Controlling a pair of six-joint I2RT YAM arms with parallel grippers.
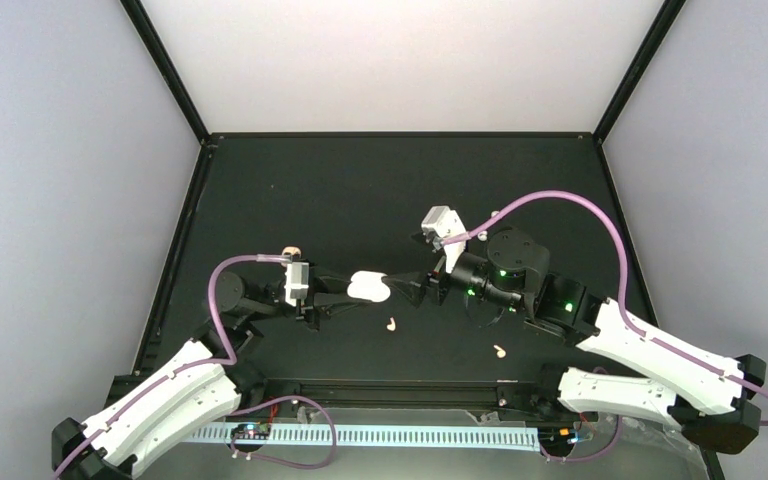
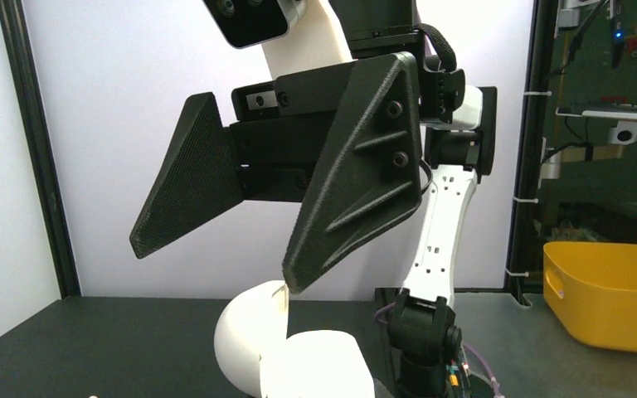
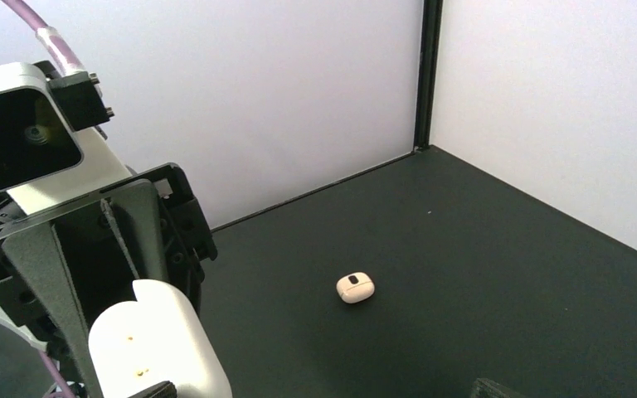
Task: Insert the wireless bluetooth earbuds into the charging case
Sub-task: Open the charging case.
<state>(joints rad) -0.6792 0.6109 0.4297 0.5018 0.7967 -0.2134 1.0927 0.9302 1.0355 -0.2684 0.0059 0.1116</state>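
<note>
1. Step in hand, it seems: opening the glossy white pill-shaped plastic charging case, mid-table; its lid is partly lifted.
2. The left tool pinches this charging case; the right tool is spread, one finger touching the lid edge.
3. Tiny cream-white plastic earbuds lie on the black table: the nearer at 5 o'clock from the case, the farther earbud at 4 o'clock.
4. Next, the right tool probably must pinch the nearer earbud precisely.
5. No writing is readable.

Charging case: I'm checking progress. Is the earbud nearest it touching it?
Apart. The top external view shows a strip of bare black table between the charging case and the nearest earbud, which lies closer to the arm bases.
</note>
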